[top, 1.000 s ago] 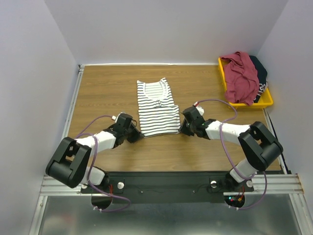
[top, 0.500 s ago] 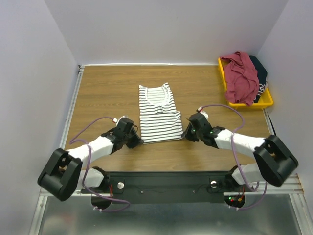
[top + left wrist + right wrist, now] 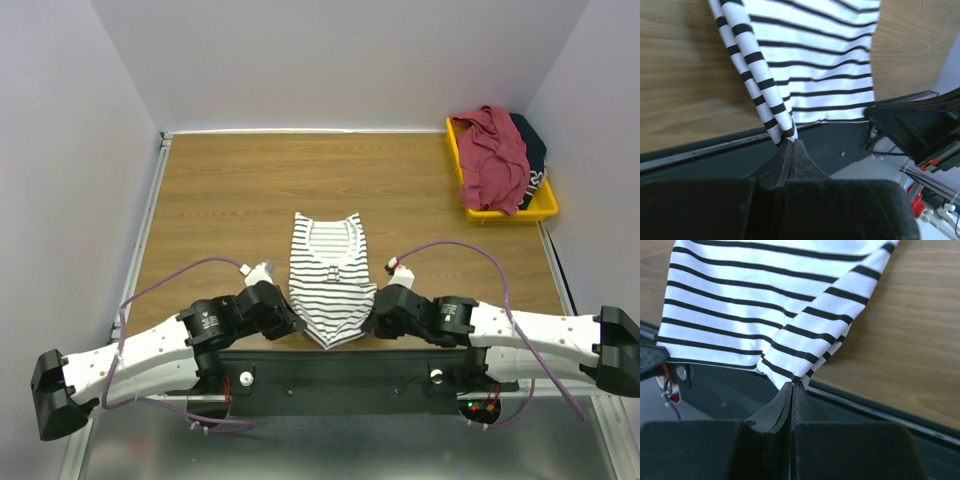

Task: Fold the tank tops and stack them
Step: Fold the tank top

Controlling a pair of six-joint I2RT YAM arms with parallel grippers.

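A brown wood-grain bench (image 3: 220, 190) fills the middle of the overhead view, its grain running left to right. Plain pale lavender-grey walls (image 3: 340, 60) close it in at the back and on both sides. A rectangular yellow plastic bin (image 3: 455, 150) sits in the far right corner of the bench, close to the right wall. A thin silver metal rail (image 3: 150, 220) runs along the left edge of the bench. At the near edge lies a flat black mounting plate (image 3: 330, 372) set on a ribbed aluminium beam (image 3: 110, 378), and below that a dull grey metal sheet (image 3: 330, 445).
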